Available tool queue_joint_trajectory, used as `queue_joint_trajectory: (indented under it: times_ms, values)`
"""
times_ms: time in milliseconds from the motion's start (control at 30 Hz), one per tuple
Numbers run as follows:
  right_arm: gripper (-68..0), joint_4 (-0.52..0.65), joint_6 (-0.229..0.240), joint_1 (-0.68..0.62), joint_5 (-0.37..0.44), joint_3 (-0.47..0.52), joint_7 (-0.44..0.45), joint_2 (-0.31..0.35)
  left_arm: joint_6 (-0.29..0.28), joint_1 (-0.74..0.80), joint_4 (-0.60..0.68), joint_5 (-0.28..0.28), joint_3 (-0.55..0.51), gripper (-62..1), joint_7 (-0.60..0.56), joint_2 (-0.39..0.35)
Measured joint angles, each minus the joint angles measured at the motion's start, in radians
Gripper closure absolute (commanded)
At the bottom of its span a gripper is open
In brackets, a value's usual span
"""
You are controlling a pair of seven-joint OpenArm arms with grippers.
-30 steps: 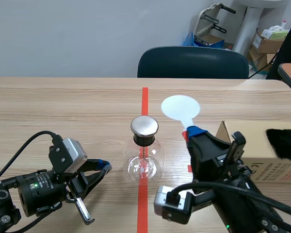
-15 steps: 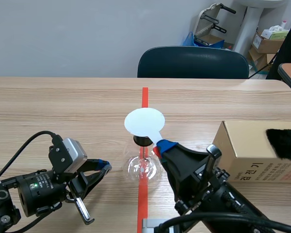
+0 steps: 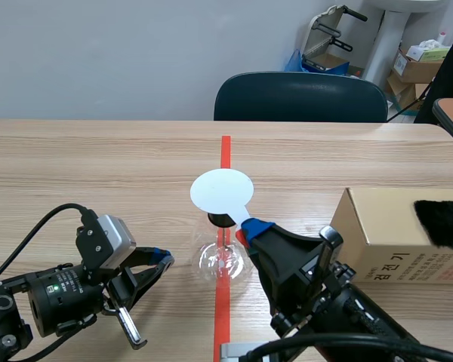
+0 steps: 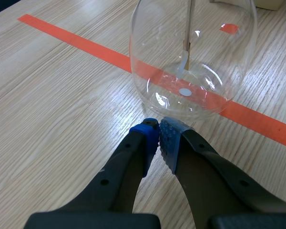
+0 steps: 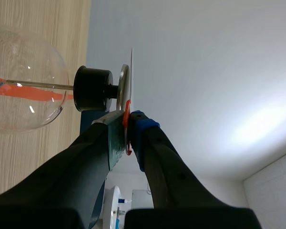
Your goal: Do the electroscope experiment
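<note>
The electroscope, a clear glass flask (image 3: 225,260) with a black stopper (image 5: 93,88) and a metal cap (image 5: 124,86), stands on the orange tape line at the table's middle. My right gripper (image 3: 251,227) is shut on the red handle of a white round paddle (image 3: 222,191), whose disc lies flat over the cap. In the right wrist view the paddle (image 5: 131,62) shows edge-on against the cap. My left gripper (image 4: 158,128) rests low on the table, shut on nothing, its fingertips just short of the flask (image 4: 193,57). A metal rod (image 4: 189,28) hangs inside.
A cardboard box (image 3: 396,234) with a black furry cloth (image 3: 444,222) on top stands at the right. A dark chair (image 3: 300,96) is behind the far table edge.
My right arm swung the white paddle from the right of the flask to above its metal cap, which the disc now hides. The left arm has stayed still.
</note>
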Motion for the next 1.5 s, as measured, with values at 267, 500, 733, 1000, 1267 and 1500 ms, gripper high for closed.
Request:
queue_joint_trajectory:
  times_ms: [267, 500, 733, 1000, 1267, 1500]
  values:
    - [-0.6, 0.000, 0.000, 0.000, 0.000, 0.000, 0.000, 0.000, 0.000, 0.000, 0.000, 0.000, 0.000, -5.6, 0.000, 0.000]
    - [-0.6, 0.000, 0.000, 0.000, 0.000, 0.000, -0.088, 0.003, 0.000, 0.000, 0.000, 0.000, 0.000, -5.6, 0.000, 0.000]
    - [-0.6, 0.000, 0.000, 0.000, 0.000, 0.000, -0.311, 0.002, 0.000, 0.000, 0.000, 0.000, 0.000, -5.6, 0.000, 0.000]
    - [-0.6, 0.000, 0.000, 0.000, 0.000, 0.000, -0.570, 0.002, 0.000, 0.000, 0.000, 0.000, 0.000, -5.6, 0.000, 0.000]
    - [-0.6, 0.000, 0.000, 0.000, 0.000, 0.000, -0.661, 0.002, 0.000, 0.000, 0.000, 0.000, 0.000, -5.6, 0.000, 0.000]
    - [-0.6, 0.000, 0.000, 0.000, 0.000, 0.000, -0.660, 0.002, 0.000, 0.000, 0.000, 0.000, 0.000, -5.6, 0.000, 0.000]
